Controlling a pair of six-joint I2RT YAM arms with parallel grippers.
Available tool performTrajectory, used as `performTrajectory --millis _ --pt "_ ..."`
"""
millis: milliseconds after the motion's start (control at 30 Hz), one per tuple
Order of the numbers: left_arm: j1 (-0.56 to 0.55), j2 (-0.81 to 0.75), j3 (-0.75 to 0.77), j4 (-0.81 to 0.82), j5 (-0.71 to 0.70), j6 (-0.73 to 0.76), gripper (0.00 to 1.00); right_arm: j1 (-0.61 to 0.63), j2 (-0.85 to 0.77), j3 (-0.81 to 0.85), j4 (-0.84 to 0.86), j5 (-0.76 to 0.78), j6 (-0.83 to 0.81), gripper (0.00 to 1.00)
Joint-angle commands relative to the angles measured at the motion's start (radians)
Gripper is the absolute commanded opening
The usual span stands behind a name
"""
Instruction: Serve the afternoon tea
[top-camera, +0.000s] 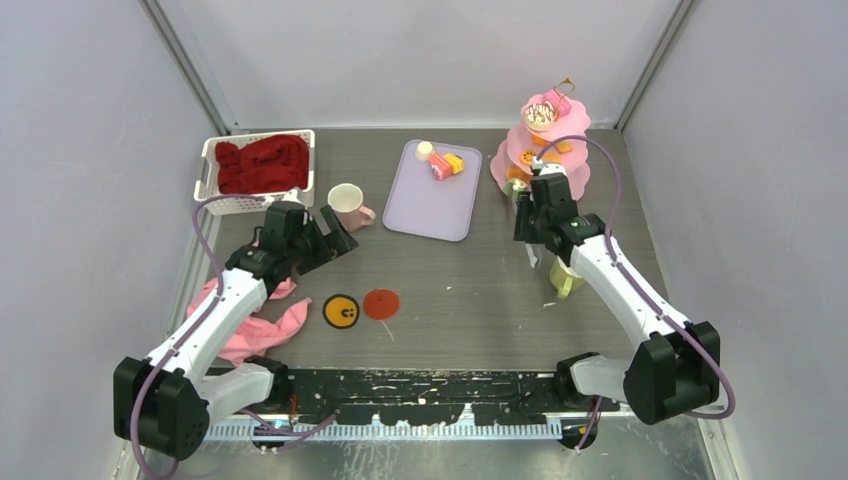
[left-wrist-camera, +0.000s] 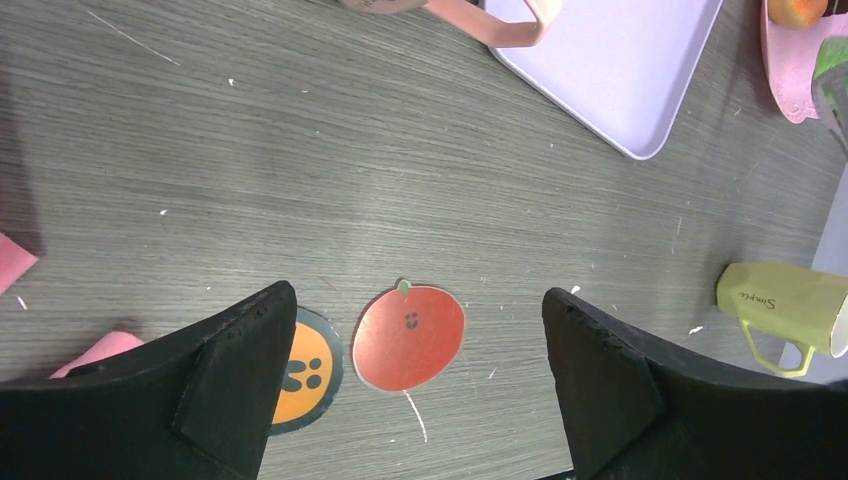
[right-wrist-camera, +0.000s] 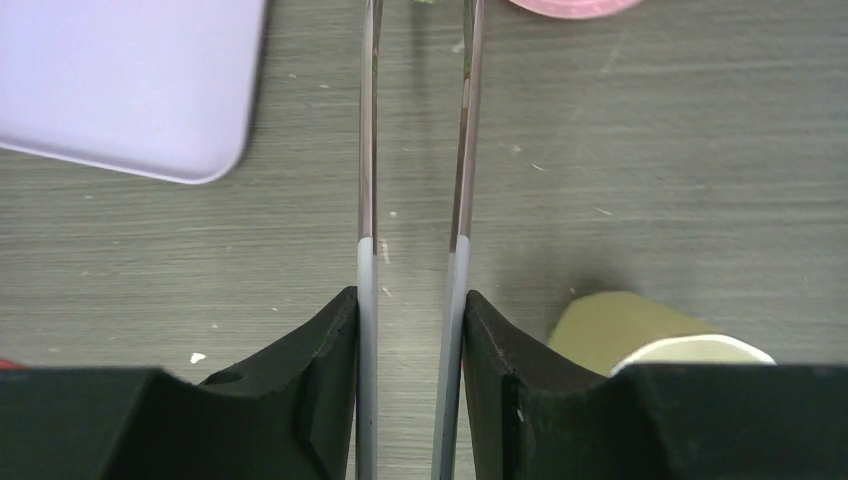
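Several toy cakes, likely light, hard, slippery: on lavender tray at twelve o'clock, more on pink stand at one; best nipped across flat sides; right gripper pinching tweezers; left gripper spread, empty

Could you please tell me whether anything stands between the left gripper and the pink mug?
Nothing visible does. The open left gripper hangs close beside the pink mug, with only table between them; the red coaster and orange coaster lie off that path, on the near side.
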Motion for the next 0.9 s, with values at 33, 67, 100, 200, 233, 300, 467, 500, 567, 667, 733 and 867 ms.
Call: performTrajectory --millis 33,67,100,200,233,300,467,500,567,667,733,867 --pt "0.007 0.001 0.011 0.04 0.021 -0.008 0.92 -0.093 -0.054 -0.006 0.008 -0.016 0.015 0.01" --pt "0.007 0.006 0.015 0.04 0.022 -0.008 0.92 -0.11 -0.049 -0.005 0.006 -0.026 0.015 0.01" --pt "0.006 0.01 0.015 0.04 0.024 -0.008 0.92 -0.125 -0.043 -0.003 0.001 -0.03 0.015 0.01" --pt "0.006 0.013 0.018 0.042 0.027 -0.009 0.92 -0.161 -0.033 0.0 0.006 -0.021 0.013 0.01" --pt "0.006 0.012 0.017 0.043 0.027 -0.01 0.92 -0.171 -0.028 0.0 0.009 -0.016 0.011 0.01" --pt "0.006 0.012 0.015 0.045 0.027 -0.01 0.92 -0.195 -0.016 -0.003 0.026 -0.004 0.009 0.01" --pt "0.006 0.017 0.015 0.046 0.035 -0.01 0.92 -0.247 0.05 0.005 0.092 -0.014 0.025 0.01" --pt "0.005 0.018 0.016 0.045 0.036 -0.011 0.92 -0.248 0.064 0.007 0.109 -0.016 0.026 0.01" --pt "0.007 0.016 0.021 0.044 0.036 -0.011 0.92 -0.251 0.096 0.019 0.133 -0.006 0.027 0.01" --pt "0.007 0.011 0.026 0.038 0.033 -0.008 0.92 -0.26 0.145 0.038 0.17 0.004 0.024 0.01" --pt "0.005 0.006 0.026 0.032 0.029 -0.007 0.92 -0.262 0.171 0.047 0.198 0.006 0.021 0.01" --pt "0.006 0.003 0.026 0.027 0.025 -0.007 0.92 -0.262 0.23 0.077 0.205 0.006 0.021 0.13"
